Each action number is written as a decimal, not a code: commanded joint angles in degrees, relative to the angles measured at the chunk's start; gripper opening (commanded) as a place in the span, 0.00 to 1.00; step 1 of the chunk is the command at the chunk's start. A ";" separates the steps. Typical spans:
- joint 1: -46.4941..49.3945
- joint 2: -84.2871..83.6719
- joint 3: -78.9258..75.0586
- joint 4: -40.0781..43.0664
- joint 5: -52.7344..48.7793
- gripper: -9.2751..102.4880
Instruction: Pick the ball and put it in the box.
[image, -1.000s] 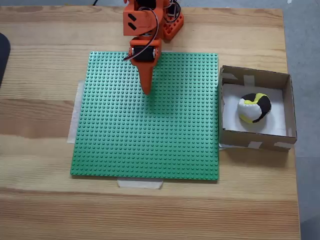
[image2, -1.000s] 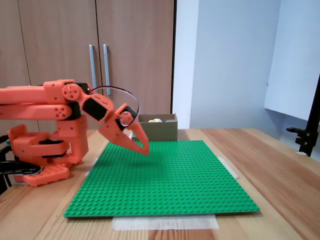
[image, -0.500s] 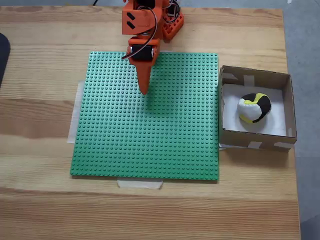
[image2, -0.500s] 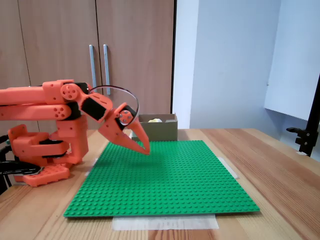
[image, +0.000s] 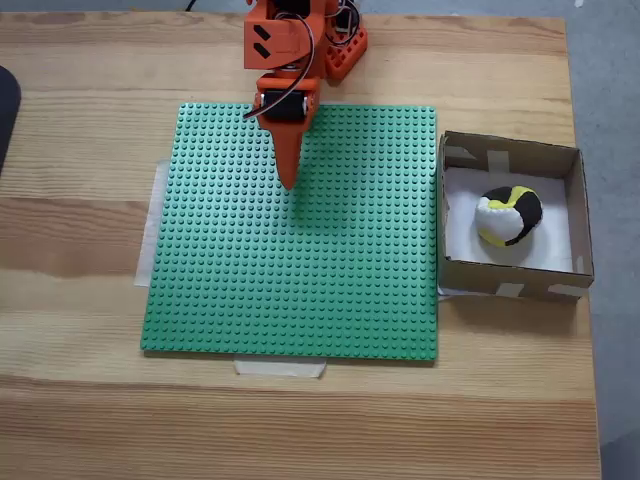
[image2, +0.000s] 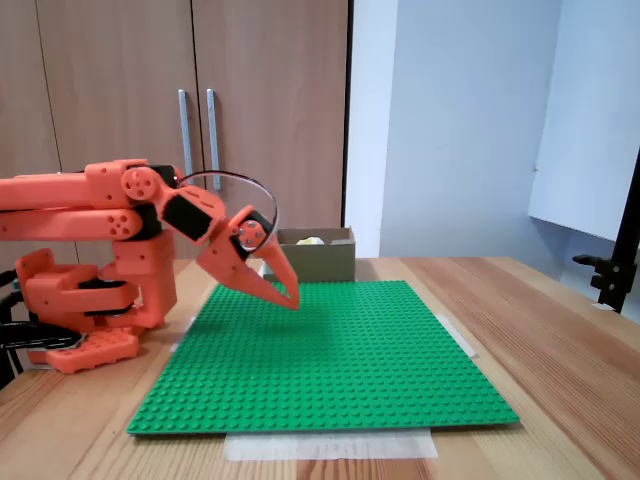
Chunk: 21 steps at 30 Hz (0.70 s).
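Observation:
The white, black and yellow ball (image: 509, 215) lies inside the brown cardboard box (image: 575, 212) at the right side of the table in a fixed view. From the low fixed view, the box (image2: 318, 260) stands at the far end of the table and a sliver of the ball (image2: 310, 240) peeks over its wall. My orange gripper (image: 290, 183) hovers over the far left part of the green studded baseplate (image: 300, 280), well apart from the box. Its fingers are shut with nothing between them, tips (image2: 293, 303) pointing down just above the plate.
The baseplate is taped to a wooden table (image: 90, 260). The arm's orange base (image2: 85, 310) sits at the plate's far edge. Wooden cupboard doors (image2: 200, 110) stand behind. A dark object (image: 5, 110) pokes in at the left edge.
The gripper swung very slightly to the left in the top-down view between one second ago and half a second ago; since then nothing has moved. The ball stays in the box.

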 joint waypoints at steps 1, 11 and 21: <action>0.18 0.44 1.67 -0.70 -0.44 0.08; 0.35 0.44 1.67 -0.70 -0.18 0.08; 0.35 0.44 1.67 -0.79 -0.70 0.08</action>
